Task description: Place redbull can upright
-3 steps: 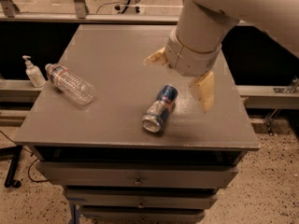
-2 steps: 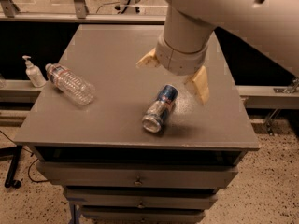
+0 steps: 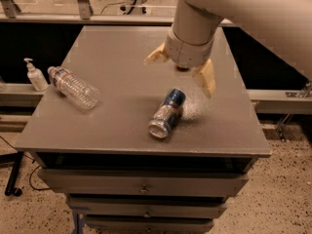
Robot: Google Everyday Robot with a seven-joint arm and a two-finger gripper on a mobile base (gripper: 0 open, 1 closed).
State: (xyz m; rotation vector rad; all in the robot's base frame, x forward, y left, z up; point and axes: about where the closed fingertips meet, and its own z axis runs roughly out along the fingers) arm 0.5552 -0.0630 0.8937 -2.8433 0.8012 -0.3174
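The redbull can, slim, silver and blue, lies on its side on the grey table top, its silver end facing the front edge. My gripper hangs above the table just behind the can, a little to its right. Its two tan fingers are spread wide apart: one finger on the left, the other finger on the right. It is open and holds nothing. It is not touching the can.
A clear plastic water bottle lies on its side at the table's left. A white pump bottle stands on a ledge beyond the left edge. Drawers sit under the table top. My large arm crosses the upper right.
My gripper has moved left and slightly back over the table, from beside the can's right to behind it. The can and the bottle have not moved.
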